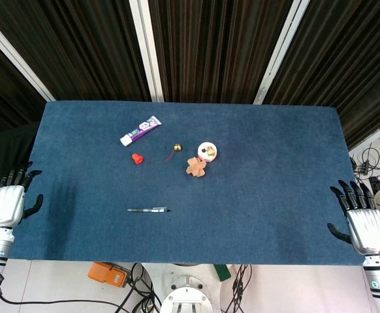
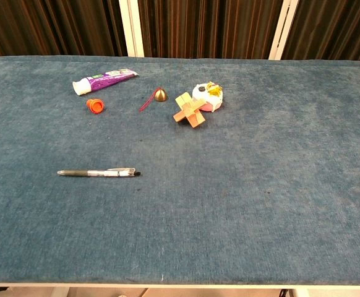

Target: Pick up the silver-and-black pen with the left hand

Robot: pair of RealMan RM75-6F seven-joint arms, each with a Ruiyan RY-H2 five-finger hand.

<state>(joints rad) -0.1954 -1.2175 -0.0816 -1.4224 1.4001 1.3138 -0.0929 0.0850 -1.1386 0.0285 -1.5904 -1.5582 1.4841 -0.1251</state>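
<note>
Left hand (image 1: 7, 203): hovers at the table's left edge, about 9 o'clock from the pen and well apart from it. Fingers are spread and hold nothing; it touches no object. It shows in the head view only.

Table (image 1: 275, 215): blue cloth top bearing every object, all in its left and middle part.

Pen (image 2: 99, 172): the silver-and-black task object. It lies flat on the cloth, its long axis running from 9 to 3 o'clock, black push button toward 3 o'clock. Nothing touches it, so a descent from above looks unobstructed; lying crosswise to the arm's likely line of approach, it probably suits a pinch across the barrel.

Toothpaste tube (image 2: 104, 80): purple and white, at about 12 o'clock from the pen, toward the far edge, well apart.

Orange cap (image 2: 94, 105): just beside the tube, on its near side; not in the reach path.

Small bell (image 2: 160, 94): brass, with a red cord, at about 1 o'clock from the pen.

Wooden cross puzzle (image 2: 190, 109): touching or nearly touching the round toy (image 2: 207, 97) behind it; which one cannot be told.

Right hand (image 1: 365, 225): at the near right corner, about 3 o'clock from the pen, fingers apart and empty; seemingly parked, since the task names the other hand.
</note>
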